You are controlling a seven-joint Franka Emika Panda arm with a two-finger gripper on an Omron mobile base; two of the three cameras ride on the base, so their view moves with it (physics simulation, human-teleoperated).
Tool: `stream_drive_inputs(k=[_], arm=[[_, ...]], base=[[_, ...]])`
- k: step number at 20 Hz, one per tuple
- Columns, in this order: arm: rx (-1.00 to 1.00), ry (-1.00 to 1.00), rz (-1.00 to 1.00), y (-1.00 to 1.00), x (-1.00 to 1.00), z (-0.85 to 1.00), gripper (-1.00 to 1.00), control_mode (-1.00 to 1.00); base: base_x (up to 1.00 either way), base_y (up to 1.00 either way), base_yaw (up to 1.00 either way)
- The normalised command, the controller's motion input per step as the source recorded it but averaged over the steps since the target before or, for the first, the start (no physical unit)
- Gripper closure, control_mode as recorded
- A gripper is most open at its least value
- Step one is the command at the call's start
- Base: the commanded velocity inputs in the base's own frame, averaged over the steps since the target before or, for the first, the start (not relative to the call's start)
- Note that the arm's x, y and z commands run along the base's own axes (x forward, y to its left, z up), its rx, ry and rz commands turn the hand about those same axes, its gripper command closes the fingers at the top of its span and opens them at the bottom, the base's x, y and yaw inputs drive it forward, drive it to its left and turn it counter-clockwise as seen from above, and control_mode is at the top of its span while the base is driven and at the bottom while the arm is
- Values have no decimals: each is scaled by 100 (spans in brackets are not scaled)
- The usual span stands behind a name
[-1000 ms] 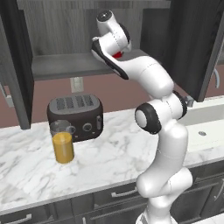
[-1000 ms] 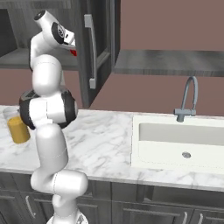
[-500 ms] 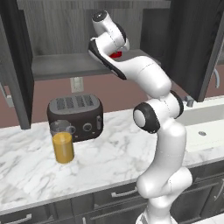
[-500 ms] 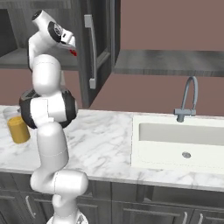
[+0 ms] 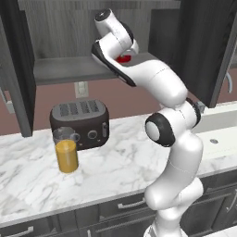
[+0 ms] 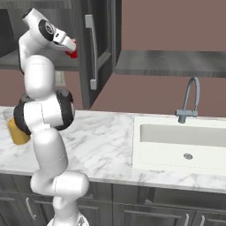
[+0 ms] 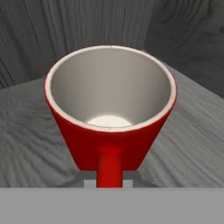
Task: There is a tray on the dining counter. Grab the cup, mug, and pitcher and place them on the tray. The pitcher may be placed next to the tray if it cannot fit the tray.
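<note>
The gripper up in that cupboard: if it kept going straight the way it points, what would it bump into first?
The red mug right ahead. The gripper already seems closed on its handle, so it is in contact. Beyond the mug stands the grey wooden back wall of the cupboard, though how far off is hard to judge.

Glossy white arm (image 5: 176,152) built from rounded, bulbous segments, swelling from a fat base link at 6 o'clock to slimmer links toward 12. Dark grey to black discs and bands at the joints, largest on the mid-arm elbow. Black trim edging the upper link. No cables, screws or lettering discernible on the smooth shell.
</note>
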Motion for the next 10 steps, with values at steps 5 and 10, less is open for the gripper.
stream_drive_inputs(k=[5,10], arm=[[-1,-21,0,0,-100,-6,100,-100],[-1,-25,0,1,-100,0,100,-100]], base=[[0,0,0],[0,0,0]])
